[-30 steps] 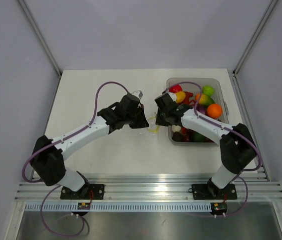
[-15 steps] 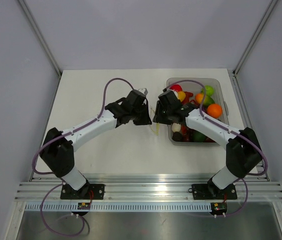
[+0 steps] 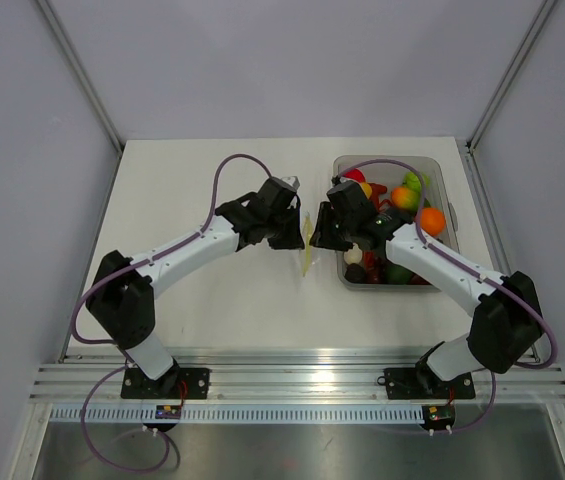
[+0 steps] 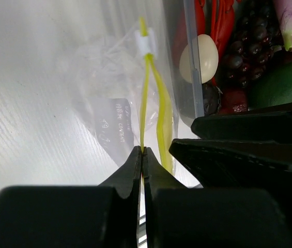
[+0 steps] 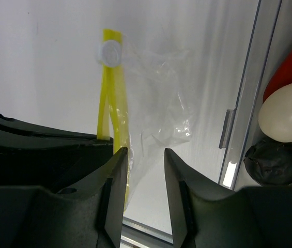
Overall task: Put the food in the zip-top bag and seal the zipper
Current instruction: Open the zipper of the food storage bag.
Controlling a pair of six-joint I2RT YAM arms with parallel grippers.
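Top camera first: both arms met over the middle of the worktop [image 3: 182, 180], right beside the left wall of the plastic bin [image 3: 446, 195], which sat toward the far right corner. The zip-top bag [image 3: 306, 255] hung between the left gripper [image 3: 297, 238] and the right gripper [image 3: 315, 238]. From up there it was just a thin yellow sliver, though, and I couldn't tell who had hold of what.

The left wrist camera was way clearer. The left gripper's fingers were pinched fully together on one lip of the zipper [image 4: 144, 103], while the other yellow lip bowed away toward the right gripper's black finger. A white slider [image 4: 146, 42] sat at the strip's far end, and the crinkled clear film drooped off to one side. This view also looked into the bin, with a white egg [image 4: 200, 57] and some dark grapes [image 4: 244, 46] against the near wall.

The right wrist camera showed what the others hid. The right gripper's fingers stood partway apart and weren't clamping anything. The loose yellow lip ran along the inner face of one finger, and the bag film hung in the gap between the fingers.
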